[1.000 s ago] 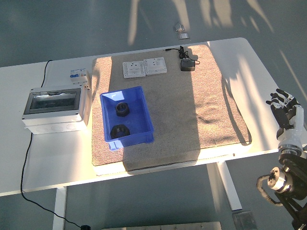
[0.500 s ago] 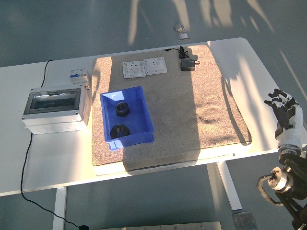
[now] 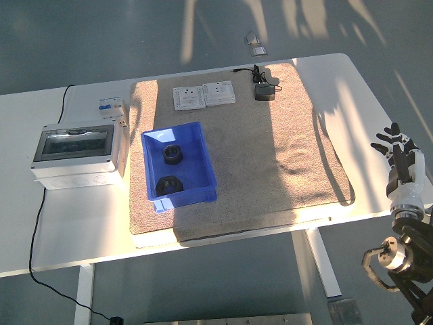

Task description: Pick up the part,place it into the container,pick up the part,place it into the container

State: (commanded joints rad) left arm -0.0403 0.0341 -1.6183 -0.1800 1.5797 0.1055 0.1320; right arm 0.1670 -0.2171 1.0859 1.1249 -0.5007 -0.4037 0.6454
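Note:
A blue container (image 3: 204, 157) sits on the left half of the beige mat (image 3: 270, 162). Inside it lie two black round parts, one (image 3: 172, 154) towards the back and one (image 3: 167, 184) towards the front. My right hand (image 3: 400, 156) is raised at the far right, off the table's right edge and well away from the container. Its fingers are spread and hold nothing. The left arm does not show.
A grey electrical box with a clear lid (image 3: 76, 152) stands left of the mat, a small breaker (image 3: 111, 107) behind it. Two white socket plates (image 3: 204, 95) and a black adapter (image 3: 264, 91) lie at the mat's back edge. A black cable (image 3: 34, 230) hangs off the table's left front.
My right hand has turned slightly at the table's right edge. The container and both parts have not moved.

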